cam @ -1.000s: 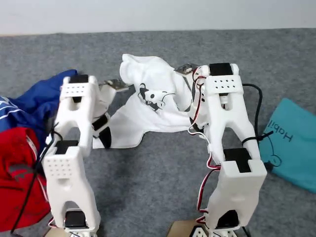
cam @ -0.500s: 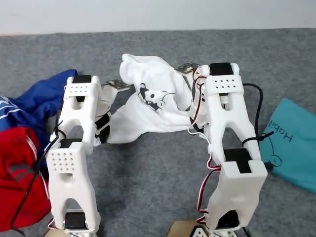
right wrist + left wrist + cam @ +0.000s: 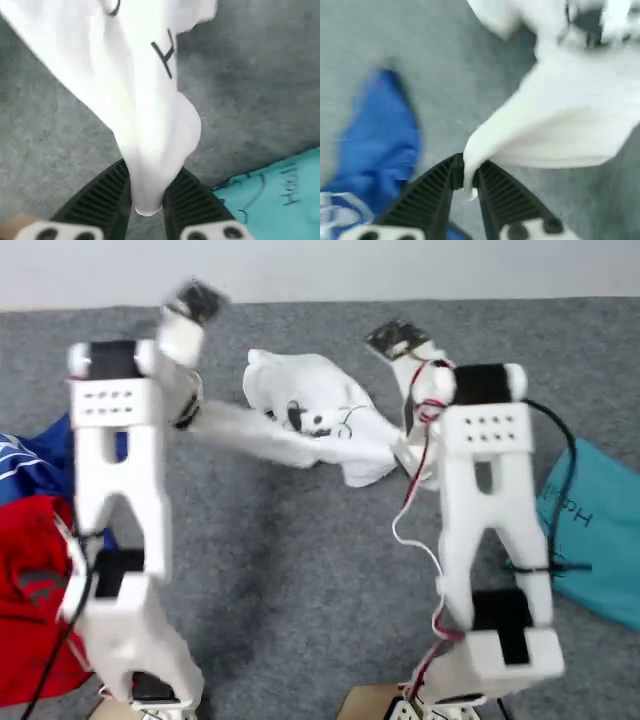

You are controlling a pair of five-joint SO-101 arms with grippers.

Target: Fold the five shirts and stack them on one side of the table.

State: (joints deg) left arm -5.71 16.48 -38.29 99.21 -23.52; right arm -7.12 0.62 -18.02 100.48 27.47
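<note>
Nothing is stacking up yet, as far as I am judging. The white shirt [image 3: 310, 425] is hanging unfolded, stretched between the arms in the upper middle of the high view. The left gripper [image 3: 466, 175] is pinching one edge of it, and the right gripper [image 3: 150, 185] is clamping another. The blue shirt [image 3: 40, 455] and red shirt [image 3: 30, 580] are lying crumpled at the left edge (probably crowding that arm). The teal shirt [image 3: 595, 530] is lying flat at the right edge of the grey counter [image 3: 300, 590]. I am counting four shirts.
</note>
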